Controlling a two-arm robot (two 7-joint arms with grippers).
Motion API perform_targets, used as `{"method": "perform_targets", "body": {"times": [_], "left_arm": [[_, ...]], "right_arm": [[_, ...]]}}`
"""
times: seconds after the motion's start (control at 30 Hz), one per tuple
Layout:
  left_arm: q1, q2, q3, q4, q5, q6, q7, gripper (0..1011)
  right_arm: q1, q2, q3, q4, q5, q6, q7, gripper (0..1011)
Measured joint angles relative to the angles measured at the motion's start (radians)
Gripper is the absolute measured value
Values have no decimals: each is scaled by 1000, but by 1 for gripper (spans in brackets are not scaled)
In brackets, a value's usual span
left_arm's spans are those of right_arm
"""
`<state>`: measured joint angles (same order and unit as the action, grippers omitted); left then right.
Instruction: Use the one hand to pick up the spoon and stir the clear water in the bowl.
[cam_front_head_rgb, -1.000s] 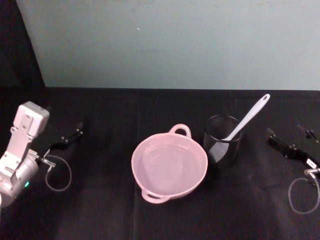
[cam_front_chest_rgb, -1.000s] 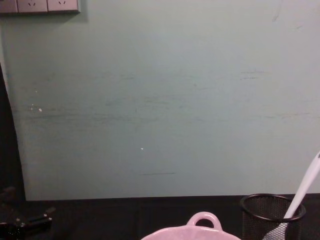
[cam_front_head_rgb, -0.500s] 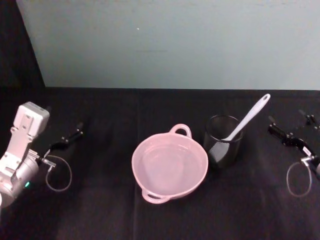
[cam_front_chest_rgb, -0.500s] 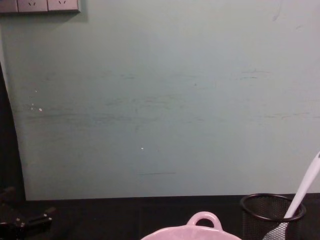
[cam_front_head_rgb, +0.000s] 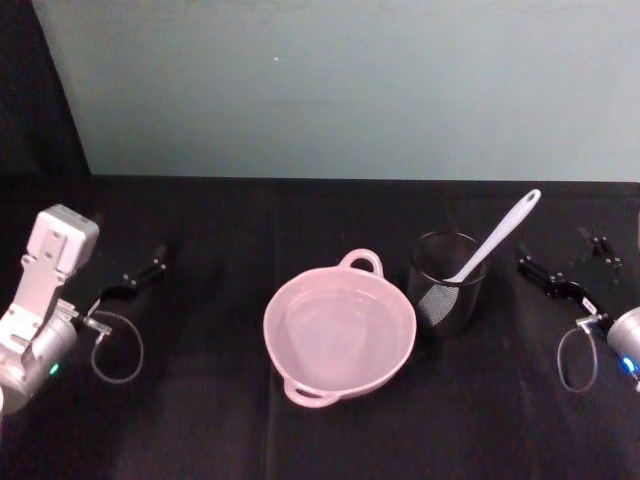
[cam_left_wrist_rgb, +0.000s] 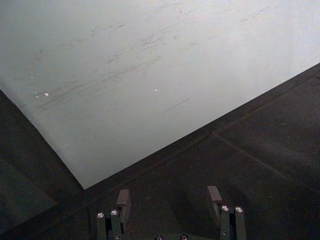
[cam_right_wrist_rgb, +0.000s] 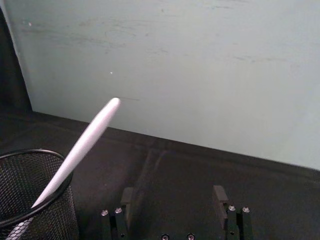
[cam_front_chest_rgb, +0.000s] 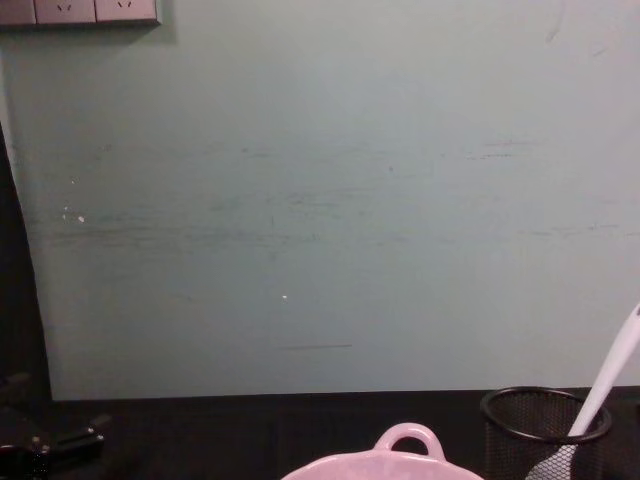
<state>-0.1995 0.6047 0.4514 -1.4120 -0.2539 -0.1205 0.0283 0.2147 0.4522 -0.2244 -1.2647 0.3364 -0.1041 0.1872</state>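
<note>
Spoon (cam_front_head_rgb: 493, 237) stands head-down in the mesh cup (cam_front_head_rgb: 444, 282), just right of the pink bowl (cam_front_head_rgb: 339, 328); handle leans up toward 1 o'clock. Right gripper (cam_front_head_rgb: 565, 270), fingers spread and empty, sits at 3 o'clock of the cup, apart from it: nearer arm. Handle lies at 9 o'clock from its fingers. Left gripper (cam_front_head_rgb: 135, 278), also spread, idles on the surface far left.

You have a black wire-mesh cup (cam_front_head_rgb: 446, 281) standing upright on the black cloth-covered table (cam_front_head_rgb: 200, 420), right of centre. Behind the table you see a pale green wall panel (cam_front_chest_rgb: 320, 200), lightly scuffed. A row of white wall sockets (cam_front_chest_rgb: 80, 11) sits at its upper left corner.
</note>
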Motion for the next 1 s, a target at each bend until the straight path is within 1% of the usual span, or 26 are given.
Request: {"method": "perform_targets", "body": {"times": [0.1, 0.2, 0.33, 1.0], "left_arm": [[0, 0, 0, 0, 0, 0, 0, 1005], [0, 0, 0, 0, 0, 0, 0, 1005], [0, 0, 0, 0, 0, 0, 0, 1005], [0, 0, 0, 0, 0, 0, 0, 1005]], "right_arm": [[-1, -2, -3, -12, -33, 0, -25, 1003], [-8, -7, 3, -25, -64, -5, -59, 1003], [-17, -13, 16, -39, -88, -6, -83, 1003], [-18, -15, 19, -42, -91, -3, -80, 1003]]}}
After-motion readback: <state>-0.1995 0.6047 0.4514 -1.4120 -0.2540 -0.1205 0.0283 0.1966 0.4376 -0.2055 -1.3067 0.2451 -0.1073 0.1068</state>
